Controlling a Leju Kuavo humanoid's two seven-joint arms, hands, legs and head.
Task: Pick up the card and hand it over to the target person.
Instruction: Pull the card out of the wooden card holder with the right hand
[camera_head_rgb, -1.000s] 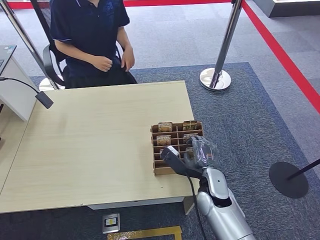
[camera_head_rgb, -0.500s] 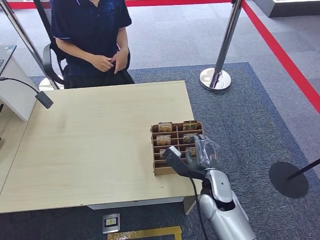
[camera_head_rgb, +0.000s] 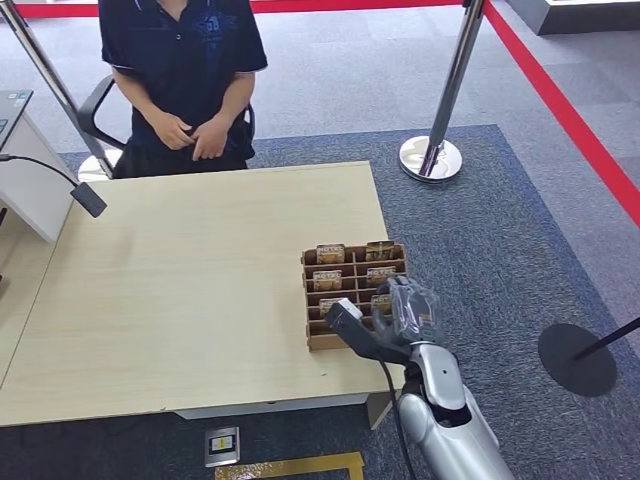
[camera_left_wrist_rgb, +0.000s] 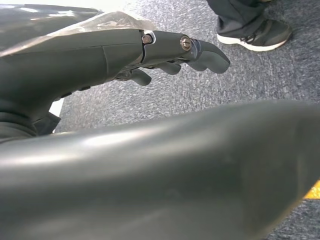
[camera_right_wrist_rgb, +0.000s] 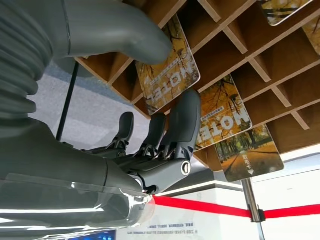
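Over the wooden card rack (camera_head_rgb: 353, 292), my right hand (camera_right_wrist_rgb: 151, 100) has thumb and fingers apart around one card (camera_right_wrist_rgb: 168, 70), not yet clamped. Lifting it and passing it to the seated person (camera_head_rgb: 185, 70) remain; my left hand (camera_left_wrist_rgb: 166, 50) hangs empty, fingers loosely extended.

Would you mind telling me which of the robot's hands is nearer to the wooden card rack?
The right. The right hand reaches into the card rack among its cards; the left hand hangs over carpet floor.

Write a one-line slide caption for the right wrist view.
Right hand closing thumb and fingers around a hotel card in the wooden rack.
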